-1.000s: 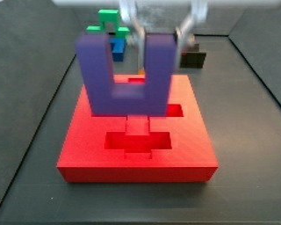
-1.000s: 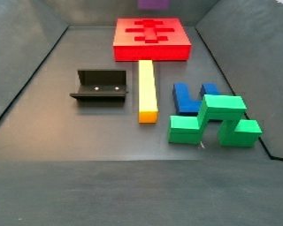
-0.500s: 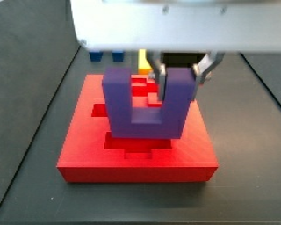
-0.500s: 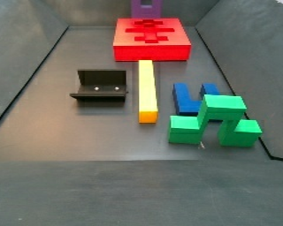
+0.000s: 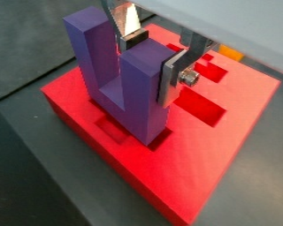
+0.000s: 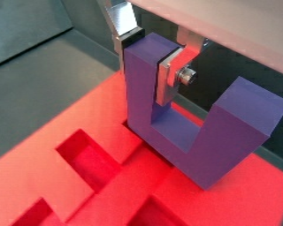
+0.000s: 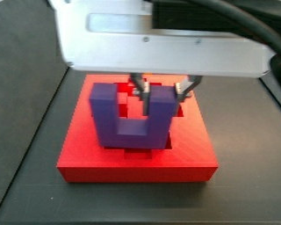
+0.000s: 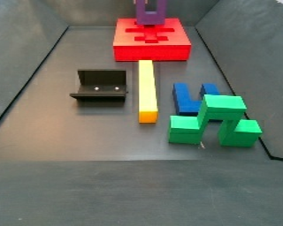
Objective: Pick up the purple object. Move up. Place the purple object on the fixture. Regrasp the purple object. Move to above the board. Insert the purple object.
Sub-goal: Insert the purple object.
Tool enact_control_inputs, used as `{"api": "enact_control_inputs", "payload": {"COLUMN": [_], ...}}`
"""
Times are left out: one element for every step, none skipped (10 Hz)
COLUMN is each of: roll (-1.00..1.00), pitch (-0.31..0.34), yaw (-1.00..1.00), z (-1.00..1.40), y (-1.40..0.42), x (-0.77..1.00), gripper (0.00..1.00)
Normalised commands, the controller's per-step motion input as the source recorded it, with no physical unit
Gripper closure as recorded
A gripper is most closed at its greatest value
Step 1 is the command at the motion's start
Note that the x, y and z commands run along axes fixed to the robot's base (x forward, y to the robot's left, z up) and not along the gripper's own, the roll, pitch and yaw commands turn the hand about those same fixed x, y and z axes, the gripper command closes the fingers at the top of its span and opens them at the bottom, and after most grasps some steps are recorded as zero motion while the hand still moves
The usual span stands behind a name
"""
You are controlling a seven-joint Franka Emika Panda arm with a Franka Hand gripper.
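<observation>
In both wrist views the hand (image 5: 156, 55) clamps one prong of the purple object (image 5: 118, 75), whose base has dropped from above onto the board (image 7: 137, 156) in a side view, so insertion looks underway.

So the board (image 8: 152, 41) sits at the desk's (image 8: 61, 115) far edge, with the gripper (image 7: 162, 88) over it holding the U-shaped block (image 7: 131, 116), prongs up, base on the board's channel. The fixture (image 8: 99, 87) sits mid-desk, left.
</observation>
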Motion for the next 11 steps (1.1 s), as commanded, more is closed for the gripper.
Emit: {"api": "enact_control_inputs", "payload": {"roll": [0.00,0.00,0.06,0.05,0.03,0.05,0.03,0.00,0.00,0.05,0.07], "pitch": [-0.059,-0.027,0.000,0.000,0.006,0.000,0.000,-0.046,-0.110,-0.113,-0.009], "yaw": [0.17,0.14,0.00,0.00,-0.02,-0.05,-0.04,-0.09,-0.06,-0.04,-0.01], "z": [-0.03,-0.15,-0.13,-0.05,0.00,-0.07,-0.12,-0.31,-0.59,-0.72,-0.36], "y": [-0.07,0.00,0.00,0.00,0.00,0.00,0.03,0.02,0.04,0.00,0.00], "x": [0.00,0.18,0.39,0.44,0.36,0.15,-0.01,-0.19,-0.15,-0.08,0.00], "gripper": [1.00,1.00,1.00,1.00,1.00,1.00,1.00,1.00,1.00,1.00,1.00]}}
